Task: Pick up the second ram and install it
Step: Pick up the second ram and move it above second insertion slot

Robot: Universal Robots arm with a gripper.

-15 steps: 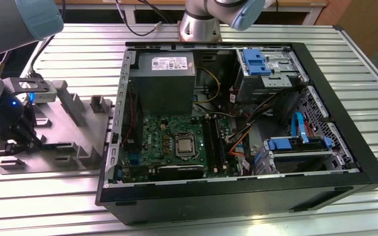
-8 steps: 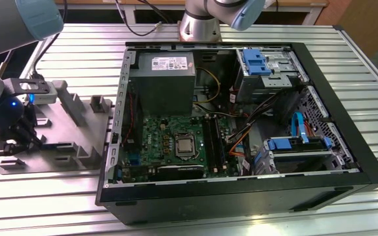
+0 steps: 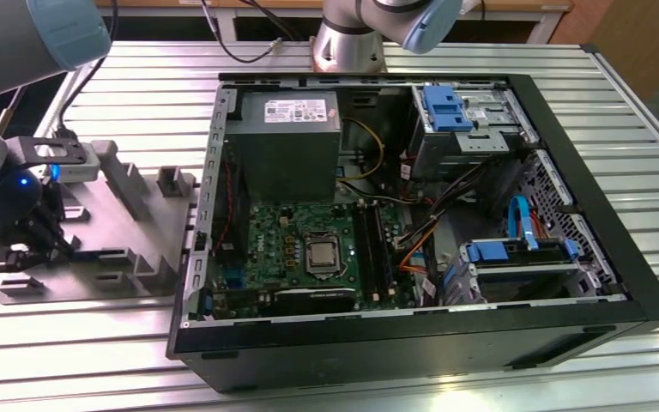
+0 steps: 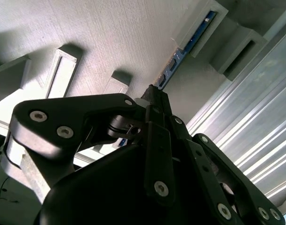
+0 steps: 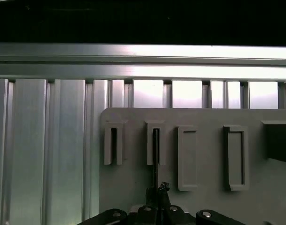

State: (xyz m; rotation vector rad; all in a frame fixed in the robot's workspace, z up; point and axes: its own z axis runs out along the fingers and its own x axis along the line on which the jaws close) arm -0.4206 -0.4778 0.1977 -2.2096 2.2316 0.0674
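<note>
The ram (image 4: 187, 44) stands on its long edge in slotted blocks (image 4: 215, 9) on a grey plate (image 4: 110, 37), its blue board and dark chips showing between them in the second wrist view. In the first wrist view it is edge-on, a thin dark line (image 5: 155, 150) in the second block from the plate's side edge, close to the plate's edge that faces the table's slats (image 5: 49, 150).

The gripper (image 4: 154, 96) is at the ram's near end with its jaws drawn in narrow on the stick. The black fingers hide that end and the contact itself.

In the exterior view the gripper (image 3: 15, 257) hangs over the plate (image 3: 135, 215), which lies by the table's (image 3: 421, 64) edge on the exterior view's left, beside the open case (image 3: 421, 343). There the ram shows in part, as a dark strip between the fingers and the slotted block. Whether a stick already sits in the board's black slots (image 3: 370, 249) is hard to make out.
</note>
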